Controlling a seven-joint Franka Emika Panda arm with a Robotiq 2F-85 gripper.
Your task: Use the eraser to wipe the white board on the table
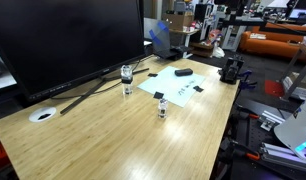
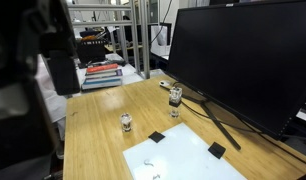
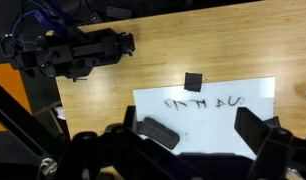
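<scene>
The white board (image 3: 218, 125) lies flat on the wood-grain table (image 3: 153, 50), with dark handwritten marks (image 3: 203, 103) near one edge. It shows in both exterior views (image 1: 178, 86) (image 2: 183, 158). The black eraser (image 3: 159, 131) lies on the board, also seen in an exterior view (image 1: 182, 72). My gripper (image 3: 193, 140) hovers well above the board and is open and empty, with the eraser near one finger. It shows large but blurred in the second exterior view.
Small flat black pieces (image 3: 193, 81) (image 2: 156, 136) (image 2: 217, 150) sit at the board's edges. Two small glass bottles (image 1: 127, 78) (image 1: 162, 107) stand beside the board. A large black monitor (image 1: 68, 40) is behind it, and a round white disc (image 1: 41, 114) lies farther along. A black clamp (image 3: 73, 55) sits at the table edge.
</scene>
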